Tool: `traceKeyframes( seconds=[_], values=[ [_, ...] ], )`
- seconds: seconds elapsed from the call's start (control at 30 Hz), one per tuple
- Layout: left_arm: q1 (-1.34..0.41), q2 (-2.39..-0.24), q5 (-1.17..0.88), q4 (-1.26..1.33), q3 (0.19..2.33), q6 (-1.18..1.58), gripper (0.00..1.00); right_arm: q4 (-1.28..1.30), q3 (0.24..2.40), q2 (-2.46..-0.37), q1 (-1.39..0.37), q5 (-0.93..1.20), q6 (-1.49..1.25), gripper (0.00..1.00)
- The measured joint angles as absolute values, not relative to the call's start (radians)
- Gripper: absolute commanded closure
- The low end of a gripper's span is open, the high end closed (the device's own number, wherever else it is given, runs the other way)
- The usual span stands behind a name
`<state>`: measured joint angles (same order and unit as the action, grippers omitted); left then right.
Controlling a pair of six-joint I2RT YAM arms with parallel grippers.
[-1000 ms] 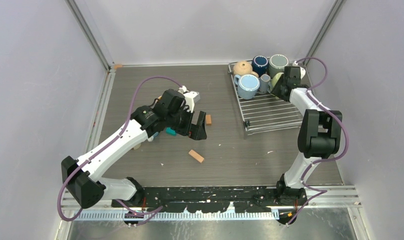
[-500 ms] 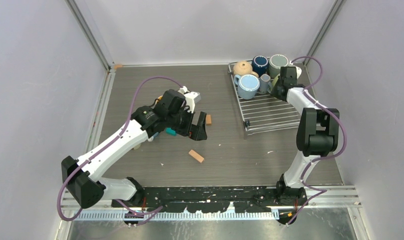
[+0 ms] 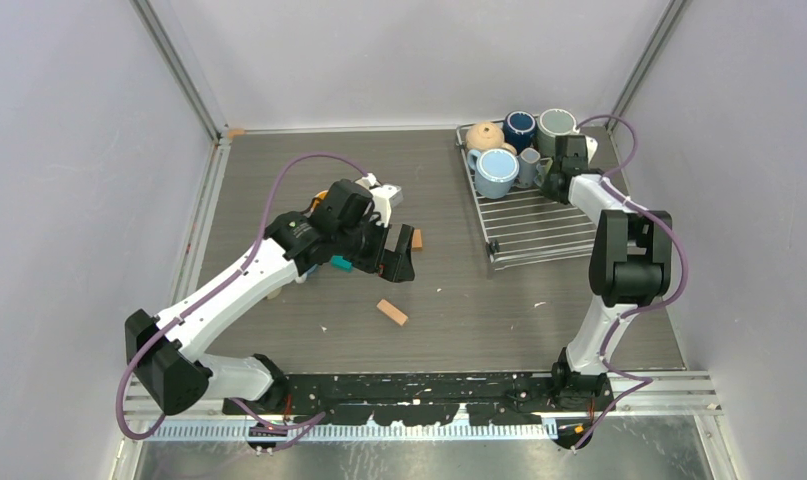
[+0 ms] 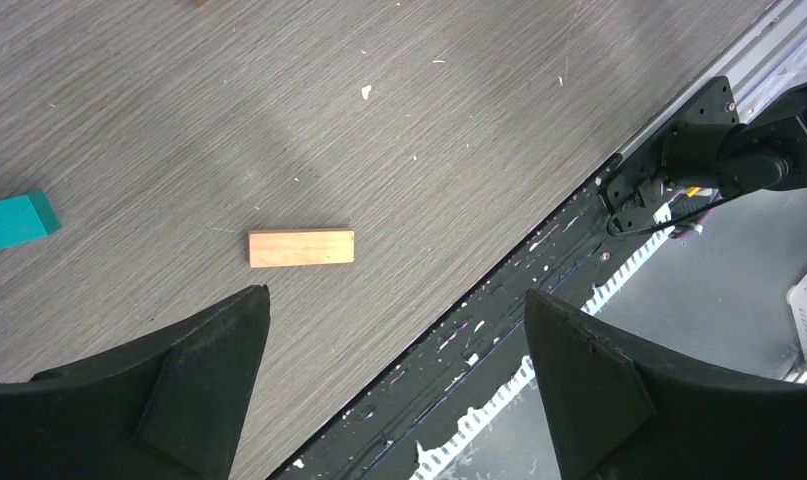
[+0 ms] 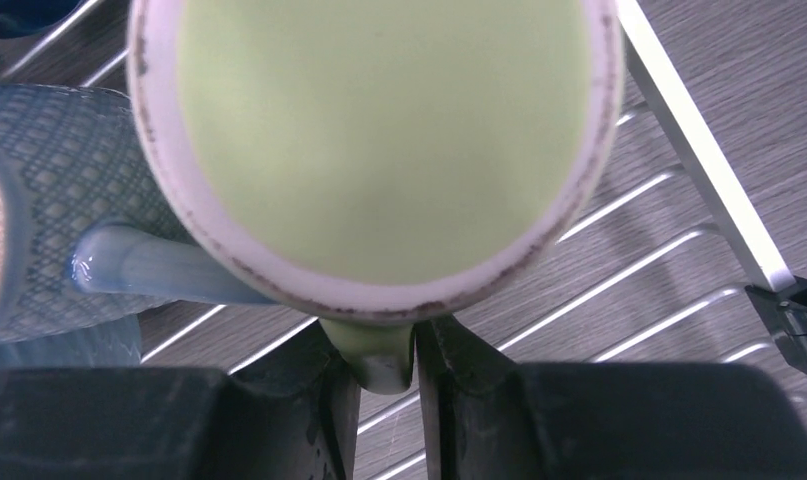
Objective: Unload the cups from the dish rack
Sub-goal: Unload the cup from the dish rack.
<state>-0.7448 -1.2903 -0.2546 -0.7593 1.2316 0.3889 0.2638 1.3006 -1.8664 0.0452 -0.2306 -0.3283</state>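
Crowding dish rack (image 3: 539, 225) far end: cups (image 3: 496, 172), lime cup (image 5: 379, 140) pinched.

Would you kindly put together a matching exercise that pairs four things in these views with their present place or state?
Things:
1. lime green ceramic mug
2. rectangular orange-brown wooden block
3. left hand
4. light blue patterned ceramic mug

Places or states:
A. lying flat on the grey wood-grain table
B. handle pinched by the right hand
C. open, holding nothing
D. on the silver wire dish rack, handle pointing towards the green mug

Pairs: 1-B, 2-A, 3-C, 4-D
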Motion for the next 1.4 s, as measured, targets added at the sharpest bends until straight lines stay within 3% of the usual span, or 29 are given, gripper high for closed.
traceKeyframes(
  seconds=[0.23, 0.7, 1.2, 1.4],
  values=[
    [-0.745, -1.29, -0.254, -0.759, 1.231, 0.389, 0.0, 0.286, 1.318, -1.872, 0.041, -0.263, -0.311, 0.99],
    [-0.745, -1.29, -0.255, -0.759, 1.232, 0.389, 0.0, 0.348, 1.319, -1.849, 0.002, -0.381, -0.321, 0.99],
    [-0.745, -1.29, -0.256, -0.759, 1.232, 0.391, 0.0, 0.498, 1.318, -1.662, 0.001, -0.475, -0.391, 0.99],
    [-0.745, -1.29, -0.255, -0.758, 1.244, 0.397, 0.0, 0.574, 1.316, -1.541, -0.079, -0.48, -0.427, 0.99]
  ],
)
